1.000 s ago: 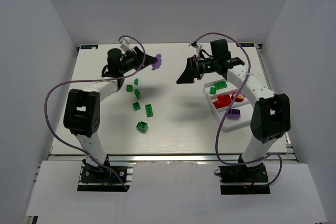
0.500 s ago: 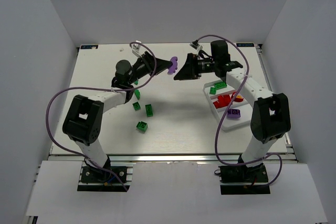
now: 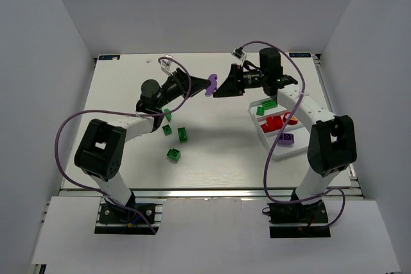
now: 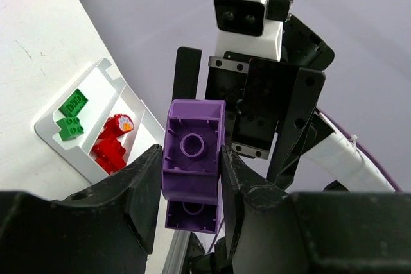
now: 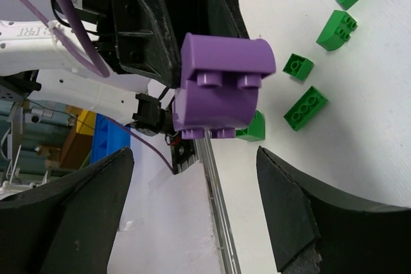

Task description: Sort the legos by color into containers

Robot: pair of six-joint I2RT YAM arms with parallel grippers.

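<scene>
Nearest me, left of centre, six small green studded plastic bricks (image 3: 173, 154) lie loose on the white tabletop (image 3: 218, 158), strung out from near to far. To the right sits the white rectangular plastic tray (image 3: 282, 152). It holds one purple brick (image 3: 286, 138) at its near end, red bricks (image 3: 276, 123) in the middle and two green ones (image 3: 268, 104) at the far end.

Farther back, above the table's centre, the two arms meet in mid-air. The left gripper (image 3: 204, 85) is clamped on a large purple studded brick (image 5: 221, 88), one finger on each side. The right gripper (image 3: 223, 86) faces it from the right with its fingers (image 5: 289, 210) spread wide on either side of that brick, clear of it in the right wrist view.
</scene>
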